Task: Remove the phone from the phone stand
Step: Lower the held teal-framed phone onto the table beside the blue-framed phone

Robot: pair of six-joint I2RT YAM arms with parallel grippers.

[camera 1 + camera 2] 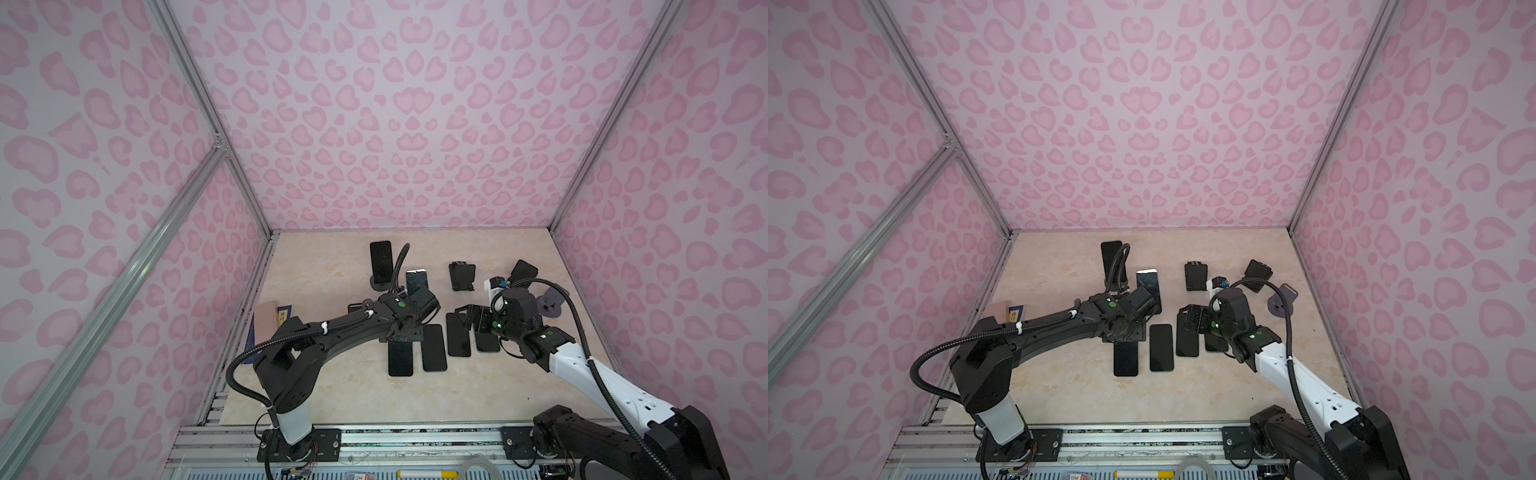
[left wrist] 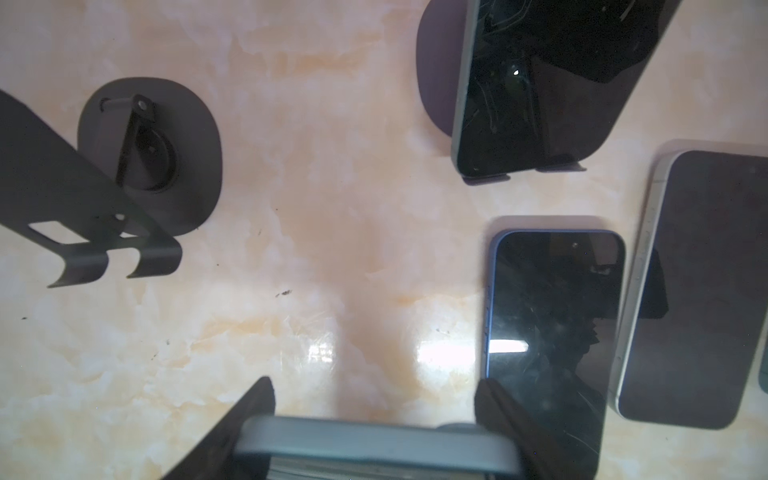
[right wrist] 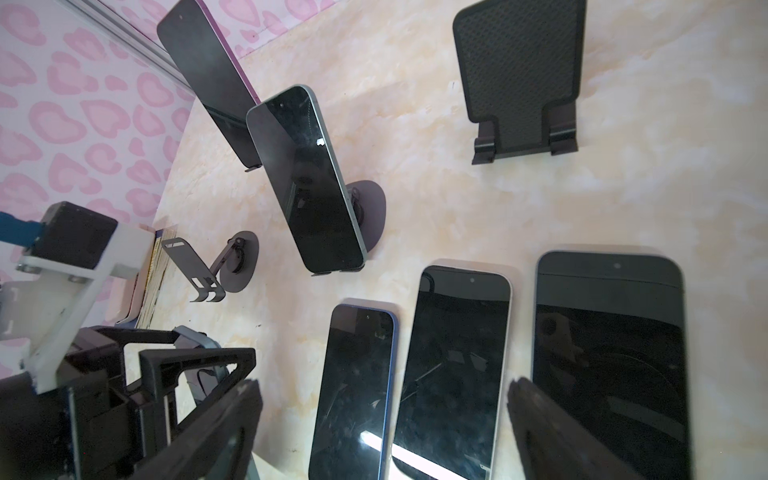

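My left gripper (image 2: 374,386) is shut on a grey-blue phone (image 2: 374,449), held by its edges above the tabletop; in both top views the gripper (image 1: 401,332) (image 1: 1125,332) hides part of it. An empty dark phone stand (image 2: 137,166) with a round base stands apart from it. Another phone (image 3: 307,178) leans on a round-based stand (image 3: 372,208), and a third one (image 1: 381,262) on a stand behind it. My right gripper (image 3: 382,386) hangs open over flat-lying phones, holding nothing.
Several phones lie face up in a row, among them a blue-edged one (image 3: 353,386) and a white-edged one (image 3: 453,365). An empty mesh stand (image 3: 519,75), another black stand (image 1: 524,270) and a grey round stand (image 1: 550,303) stand at the back right. Books (image 1: 270,320) lie by the left wall.
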